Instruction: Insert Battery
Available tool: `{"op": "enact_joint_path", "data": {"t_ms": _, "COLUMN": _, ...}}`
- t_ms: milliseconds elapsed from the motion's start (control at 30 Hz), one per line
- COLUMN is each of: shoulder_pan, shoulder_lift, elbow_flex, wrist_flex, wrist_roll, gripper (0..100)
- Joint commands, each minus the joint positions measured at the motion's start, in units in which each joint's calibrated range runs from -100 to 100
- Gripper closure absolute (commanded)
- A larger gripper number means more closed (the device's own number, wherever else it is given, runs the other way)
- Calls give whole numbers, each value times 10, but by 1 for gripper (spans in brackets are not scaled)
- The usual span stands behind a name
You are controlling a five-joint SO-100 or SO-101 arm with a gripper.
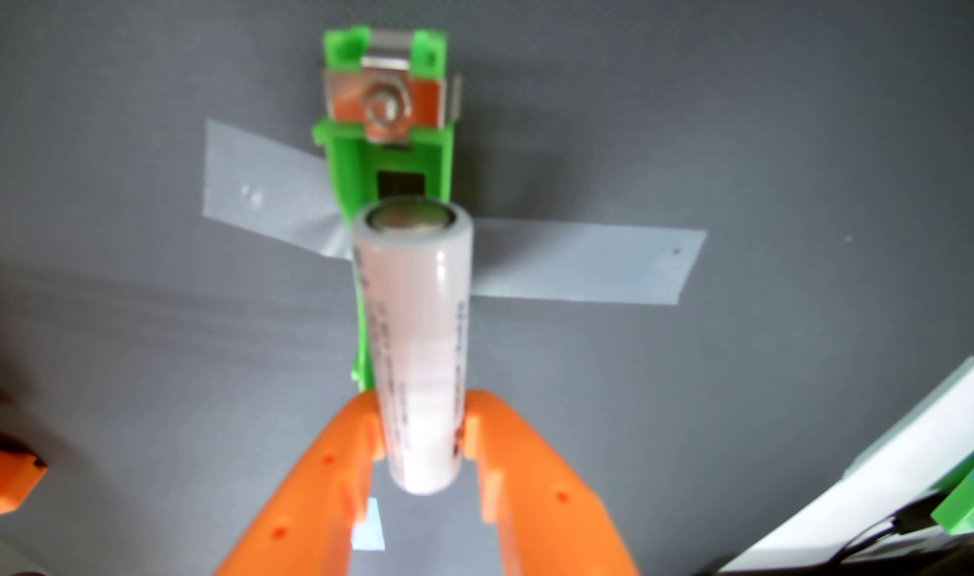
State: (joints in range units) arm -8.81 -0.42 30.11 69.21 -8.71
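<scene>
Jaws are pinched in on the lower part of a white cylindrical battery (415, 354), one orange plastic finger (329, 471) on each side, so the orange two-finger gripper (421, 426) has a firm hold of it with no gap showing between fingers and cell. The battery's rounded bottom end sits between the fingers, a bit below the fingertips, and most of its length sticks up the frame past them. Its far end has a flat metal cap with a dark ring round it, and there's faint printed text running down the wrap, too blurry to read.

Right past that far end sits a bright green plastic battery holder (387, 160), lined up pretty much along the same axis as the cell. The battery overlaps the holder's near half in the wrist view, and a sliver of green shows by its left side lower down; I can't tell whether it's touching the holder or hovering over it. At the holder's far end there's a shiny metal contact clip (387, 108) with a round bump in the middle.

The holder is stuck down to a dark grey table (750, 138) with strips of pale grey tape (584, 263), one going off left, one off right.

Toward the table's lower right corner there's a white flat-edged block (889, 471) with something green and a black cable beside it. Another orange part (5, 471) peeks in at the left edge.
</scene>
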Motion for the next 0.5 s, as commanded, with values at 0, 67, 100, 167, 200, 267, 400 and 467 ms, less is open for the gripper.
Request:
{"op": "enact_joint_path", "data": {"t_ms": 0, "shoulder_pan": 3, "shoulder_lift": -1, "elbow_flex": -3, "wrist_flex": -1, "wrist_roll": -1, "gripper": 98}}
{"op": "enact_joint_path", "data": {"t_ms": 67, "shoulder_pan": 3, "shoulder_lift": -1, "elbow_flex": -2, "wrist_flex": -1, "wrist_roll": -1, "gripper": 98}}
{"op": "enact_joint_path", "data": {"t_ms": 100, "shoulder_pan": 3, "shoulder_lift": -1, "elbow_flex": 2, "wrist_flex": -1, "wrist_roll": -1, "gripper": 98}}
{"op": "enact_joint_path", "data": {"t_ms": 167, "shoulder_pan": 1, "shoulder_lift": -1, "elbow_flex": 6, "wrist_flex": -2, "wrist_roll": -1, "gripper": 98}}
{"op": "enact_joint_path", "data": {"t_ms": 200, "shoulder_pan": 1, "shoulder_lift": -1, "elbow_flex": 6, "wrist_flex": -2, "wrist_roll": -1, "gripper": 98}}
{"op": "enact_joint_path", "data": {"t_ms": 267, "shoulder_pan": 3, "shoulder_lift": -1, "elbow_flex": 6, "wrist_flex": -2, "wrist_roll": -1, "gripper": 98}}
{"op": "enact_joint_path", "data": {"t_ms": 400, "shoulder_pan": 3, "shoulder_lift": -1, "elbow_flex": 7, "wrist_flex": -2, "wrist_roll": -1, "gripper": 98}}
{"op": "enact_joint_path", "data": {"t_ms": 467, "shoulder_pan": 2, "shoulder_lift": -1, "elbow_flex": 9, "wrist_flex": -2, "wrist_roll": -1, "gripper": 98}}
